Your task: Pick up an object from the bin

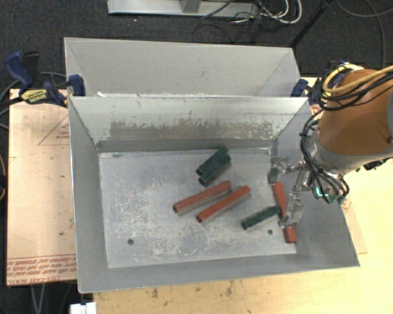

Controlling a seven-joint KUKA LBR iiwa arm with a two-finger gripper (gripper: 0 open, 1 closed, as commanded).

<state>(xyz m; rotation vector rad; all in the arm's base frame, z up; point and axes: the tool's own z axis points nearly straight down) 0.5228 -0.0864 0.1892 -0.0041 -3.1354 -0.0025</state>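
Bin (183, 126): six or so loose pieces on the floor, none stacked.

Tool (290, 206): low in the right end of the bin, close to the right wall, hanging from the wrist under the orange cover (354, 120).

Nearest piece: thin red bar (278, 197). It lies just beside the tool on its left, touching or nearly touching it. Long axis runs roughly from the back wall toward the front rim, leaning slightly right at the near end. A short red stub (289, 235) shows just past the tool toward the front rim. It lines up with the bar, so it may be the same bar carrying on under the tool. Cannot tell.

Second nearest: dark green bar (260, 218), left of the tool, its right end near the red bar, long axis running across the bin and tilted up to the right.

Further left, well apart from the tool: two red-brown bars (202, 198) (223, 203) lying side by side, and a dark green block (213, 164) near the back wall.

Tool state: opening cannot be told from this angle, because wrist and cabling hide it. Nothing can be seen gripped.

Judgement: the red bar is the likely candidate. A grasp would have to close across its narrow width, meaning left-right in this view.
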